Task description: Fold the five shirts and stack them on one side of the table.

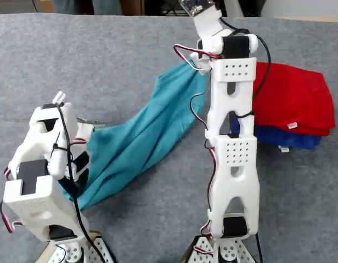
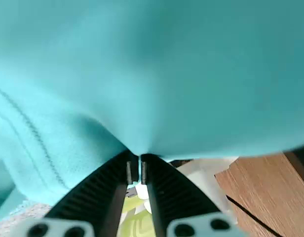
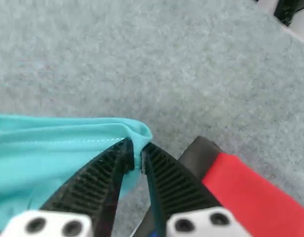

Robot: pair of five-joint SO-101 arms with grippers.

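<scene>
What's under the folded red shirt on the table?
Under the folded red cloth shirt lies a folded dark blue shirt, only its near edge showing. Anything beneath that is covered.

Loose shirt [image 1: 141,142]: lay across the table [image 1: 103,55], from near left to far middle.
Folded stack [image 1: 292,104]: sat right of it, one shirt upon another.

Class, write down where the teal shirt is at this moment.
In the high view the teal shirt stretches diagonally across the table, left of the red shirt, its ends held by the left gripper and the right gripper.
</scene>
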